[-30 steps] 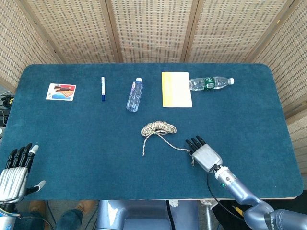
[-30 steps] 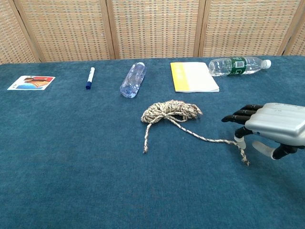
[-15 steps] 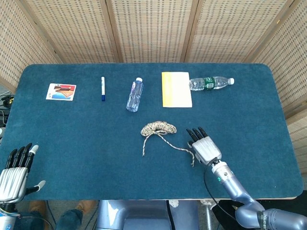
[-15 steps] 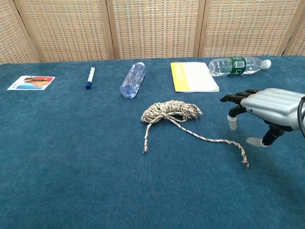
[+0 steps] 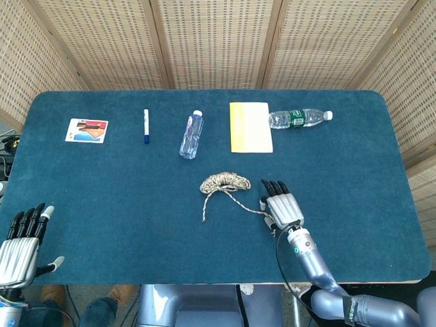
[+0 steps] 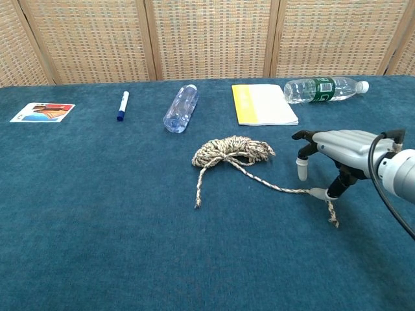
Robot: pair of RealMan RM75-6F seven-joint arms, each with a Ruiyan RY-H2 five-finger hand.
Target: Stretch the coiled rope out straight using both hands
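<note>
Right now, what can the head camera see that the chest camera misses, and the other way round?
Only the head view shows the left hand, open at the table's near left corner, plus the whole table edge. Only the chest view shows, from the side, the right hand's thumb tip touching the rope's loose tail on the cloth. Both show the coiled rope, the right hand, the card, pen, clear bottle, yellow notebook and green-labelled bottle.
</note>
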